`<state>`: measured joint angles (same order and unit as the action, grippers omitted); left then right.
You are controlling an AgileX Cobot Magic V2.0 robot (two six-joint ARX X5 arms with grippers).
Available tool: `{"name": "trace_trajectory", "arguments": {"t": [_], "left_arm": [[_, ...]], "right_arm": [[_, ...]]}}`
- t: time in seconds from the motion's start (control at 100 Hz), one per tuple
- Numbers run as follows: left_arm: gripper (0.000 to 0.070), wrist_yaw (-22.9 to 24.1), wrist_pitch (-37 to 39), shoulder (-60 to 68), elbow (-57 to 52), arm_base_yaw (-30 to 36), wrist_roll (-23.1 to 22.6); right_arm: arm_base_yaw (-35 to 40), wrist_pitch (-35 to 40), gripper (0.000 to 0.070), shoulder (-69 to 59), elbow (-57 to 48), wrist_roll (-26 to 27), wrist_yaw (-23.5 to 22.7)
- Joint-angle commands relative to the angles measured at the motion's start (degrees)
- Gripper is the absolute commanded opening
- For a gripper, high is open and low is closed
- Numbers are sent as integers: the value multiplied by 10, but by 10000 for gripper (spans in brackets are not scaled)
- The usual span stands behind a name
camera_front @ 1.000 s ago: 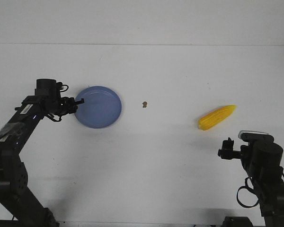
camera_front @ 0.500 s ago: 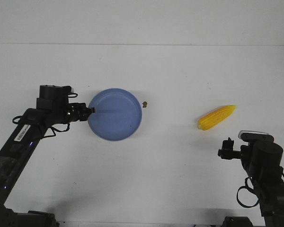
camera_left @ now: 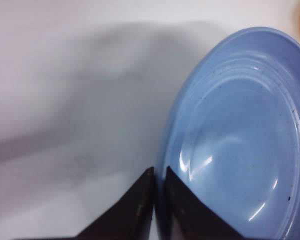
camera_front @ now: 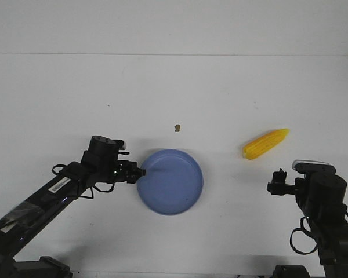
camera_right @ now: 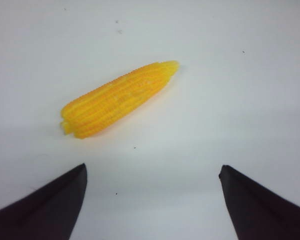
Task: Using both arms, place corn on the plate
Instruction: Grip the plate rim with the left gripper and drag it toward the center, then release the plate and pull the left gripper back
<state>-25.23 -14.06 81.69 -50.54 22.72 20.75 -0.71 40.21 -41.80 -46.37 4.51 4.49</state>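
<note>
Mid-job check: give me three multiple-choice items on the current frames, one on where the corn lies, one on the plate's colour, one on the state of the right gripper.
1. Where is the bright yellow tapered corn cob?
A. on the plate
B. on the white table, right of the plate
C. in the right gripper

2. What colour is the round shallow plate?
A. periwinkle blue
B. green
C. red

3. How is the black two-fingered right gripper?
A. shut on the corn
B. shut on the plate
C. open, holding nothing

Answers:
1 B: the front view shows the cob lying on bare table, apart from the plate.
2 A: both the front and left wrist views show blue.
3 C: in the right wrist view its fingers stand wide apart, short of the cob. The black left gripper pinches the plate's rim.
</note>
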Motion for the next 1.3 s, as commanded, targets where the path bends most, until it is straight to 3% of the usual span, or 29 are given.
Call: {"name": "trace_trajectory", "arguments": {"t": [0.0, 0.4, 0.9, 0.98, 1.14, 1.19, 1.21, 1.29], "left_arm": [[11, -5, 9, 5, 2, 8, 19], [12, 25, 16, 17, 12, 17, 19], [38, 25, 24, 47, 12, 25, 21], [149, 25, 21, 47, 12, 25, 21], [570, 25, 22, 47, 12, 25, 20], [669, 25, 22, 47, 12, 24, 17], [699, 25, 23, 47, 12, 24, 14], [700, 25, 24, 40, 12, 19, 3]], "right_arm": [[0, -3, 561, -2, -9, 4, -2], [0, -3, 561, -2, -9, 4, -2], [0, -2, 561, -2, -9, 4, -2], [0, -3, 561, -2, -9, 4, -2], [0, -3, 561, -2, -9, 4, -1], [0, -3, 561, -2, -9, 4, -1], [0, -3, 561, -2, -9, 4, -2], [0, -3, 561, -2, -9, 4, -1]]}}
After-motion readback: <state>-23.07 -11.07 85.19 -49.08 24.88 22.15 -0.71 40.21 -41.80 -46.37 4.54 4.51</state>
